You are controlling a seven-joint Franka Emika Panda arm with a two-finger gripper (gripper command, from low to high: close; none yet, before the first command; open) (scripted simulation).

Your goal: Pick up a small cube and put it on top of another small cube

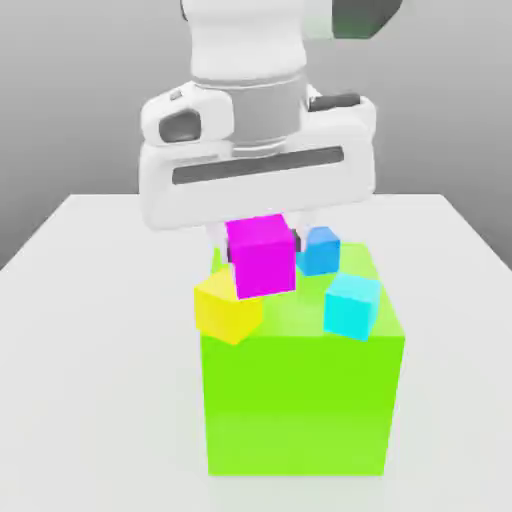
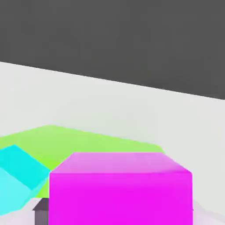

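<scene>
My gripper (image 1: 263,248) is shut on the small magenta cube (image 1: 261,255), which hangs slightly tilted under the white hand, over the large green cube (image 1: 300,400). Three other small cubes rest on the green cube's top: a yellow cube (image 1: 226,305) just below and to the exterior view's left of the magenta one, a blue cube (image 1: 320,250) behind it, and a cyan cube (image 1: 351,306) to the exterior view's right. In the hand view the magenta cube (image 2: 121,189) sits close in front, with the cyan cube (image 2: 17,176) and the green top (image 2: 88,140) beyond it.
The green cube stands on a white table (image 1: 90,330) whose surface runs out to both sides of it. The hand's wide white body (image 1: 255,170) hangs low over the back of the green cube.
</scene>
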